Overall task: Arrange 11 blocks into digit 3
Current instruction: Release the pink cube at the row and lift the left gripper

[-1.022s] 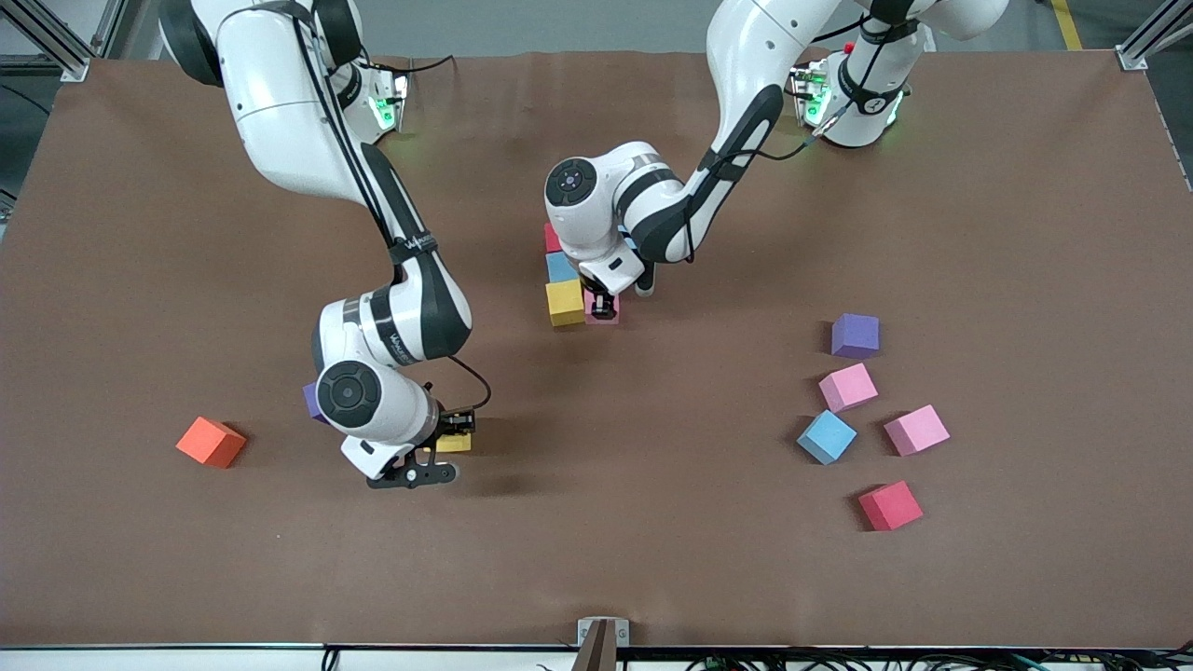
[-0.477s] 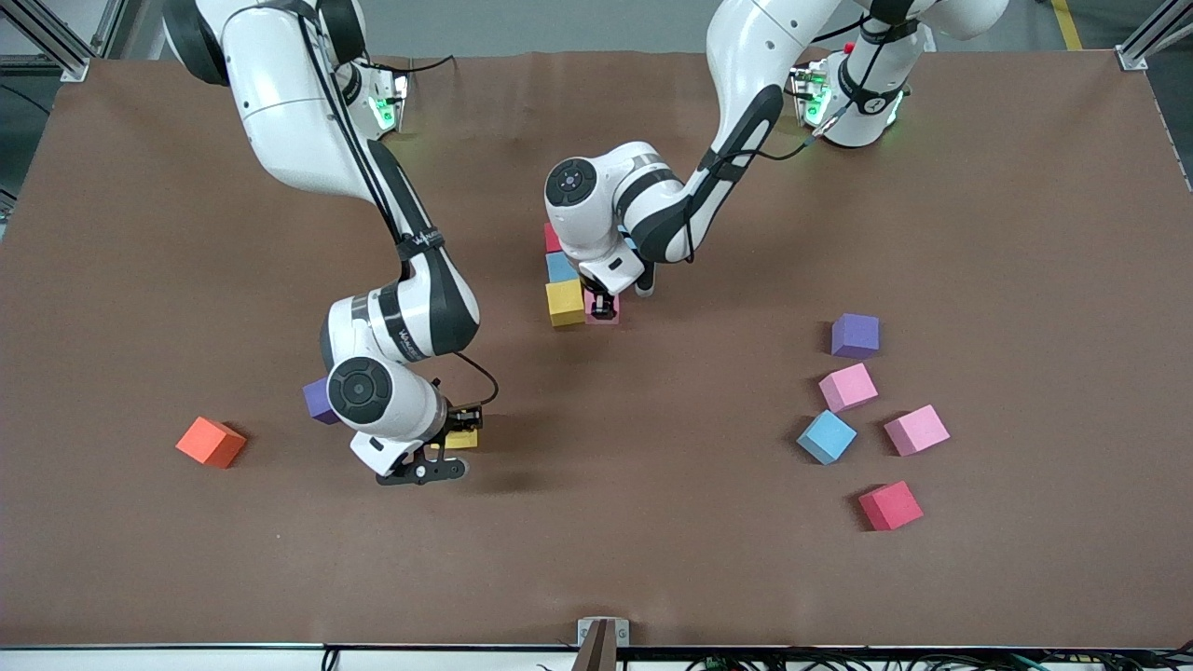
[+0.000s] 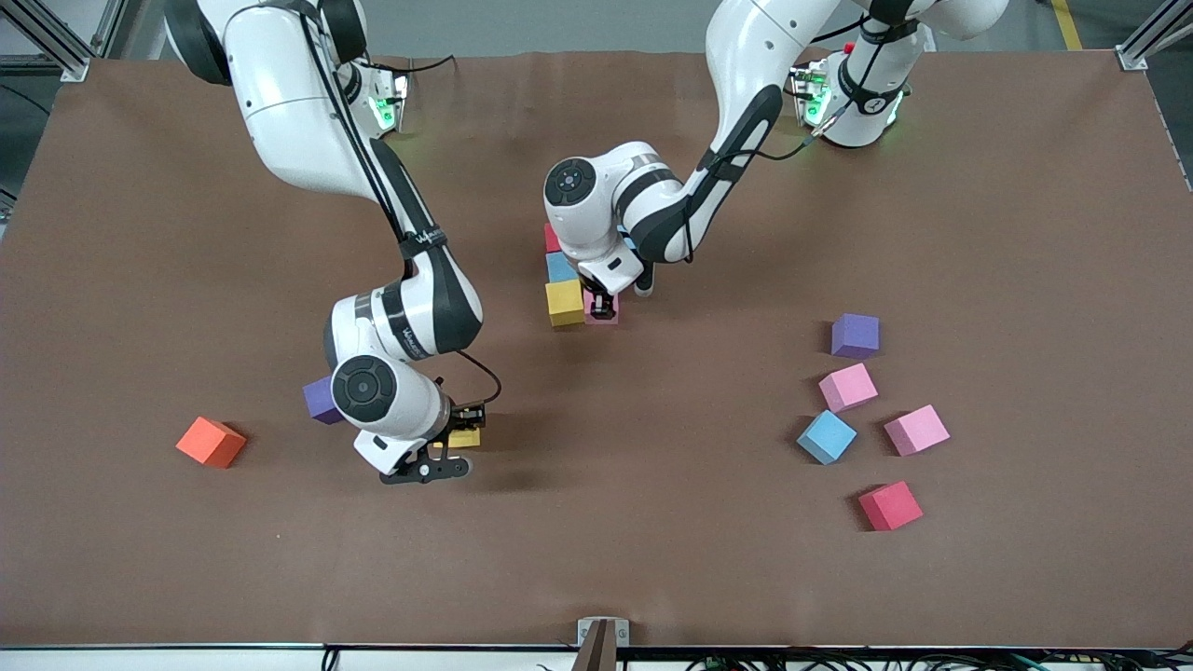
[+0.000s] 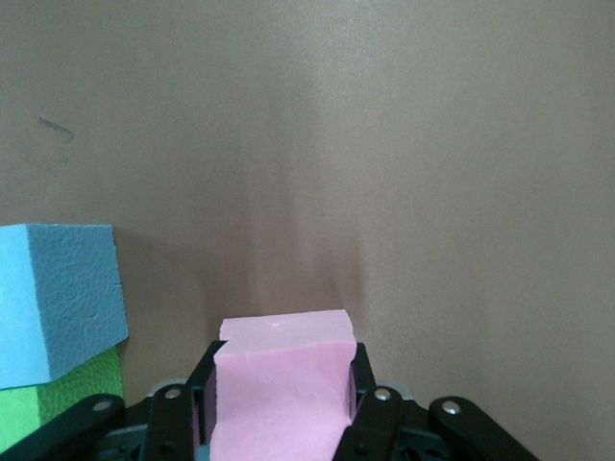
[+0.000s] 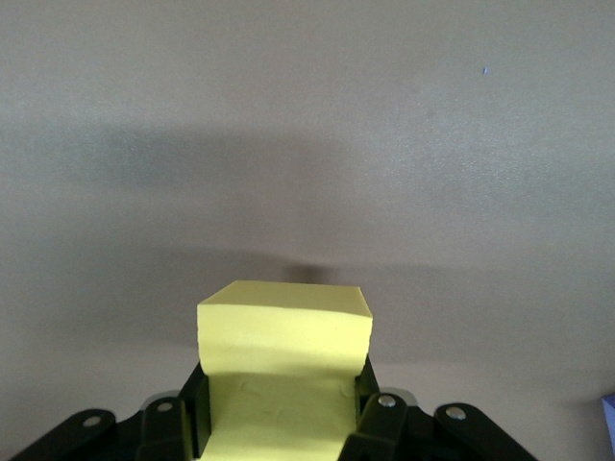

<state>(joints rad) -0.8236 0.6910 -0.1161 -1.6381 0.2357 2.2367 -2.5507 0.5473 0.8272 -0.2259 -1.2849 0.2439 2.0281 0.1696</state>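
My left gripper [image 3: 602, 306] is shut on a pink block [image 4: 282, 333], low beside the yellow block [image 3: 565, 303] at the end of a short row with a blue block [image 3: 559, 268] and a red block [image 3: 552, 239]. The left wrist view also shows a blue block [image 4: 58, 298] and a green block [image 4: 53, 415] next to it. My right gripper [image 3: 459, 438] is shut on a second yellow block [image 5: 284, 313], just above the table, with a purple block [image 3: 320, 399] close by.
Toward the left arm's end lie loose blocks: purple [image 3: 855, 335], pink [image 3: 847, 386], pink [image 3: 916, 430], blue [image 3: 826, 436] and red [image 3: 890, 505]. An orange cube [image 3: 211, 442] sits toward the right arm's end.
My right gripper has carried the yellow block a little toward the middle of the table. The left arm has not moved.
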